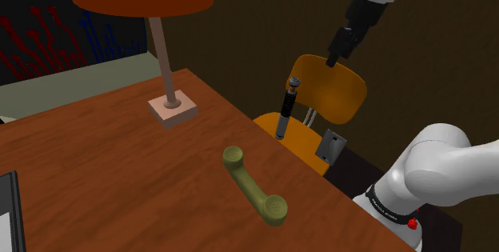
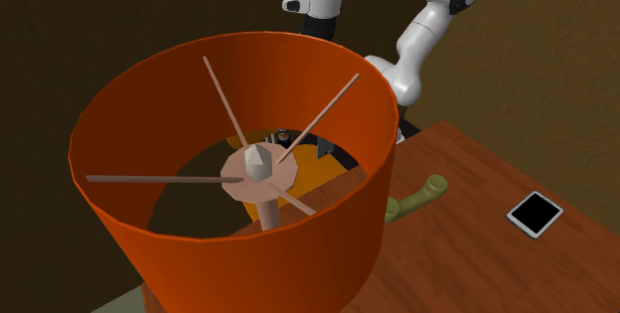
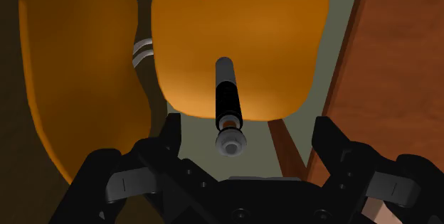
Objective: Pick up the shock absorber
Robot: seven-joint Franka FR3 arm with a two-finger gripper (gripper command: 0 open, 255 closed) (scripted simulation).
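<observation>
- The shock absorber is a slim rod with a black barrel in the middle, a grey rounded head on top and a grey tube at the foot.
- It stands roughly upright on the seat of the orange chair, long axis vertical, head pointing up toward the claw.
- It lies below the claw and apart from it; nothing touches it.
- In the wrist view the rod is seen along its length, its grey head nearest the claw and the barrel running away toward the seat.
- The claw is spread wide and holds nothing; its black fingers stand on either side of the rod's head, which lies closer to one finger than the other.
- Count: one shock absorber, one chair, one claw.
- On the wooden counter, off to the side of the claw and lower: one lamp with an orange shade, one green telephone handset, one flat black slab.
- One small grey bracket sits at the seat's edge, below the claw.
</observation>
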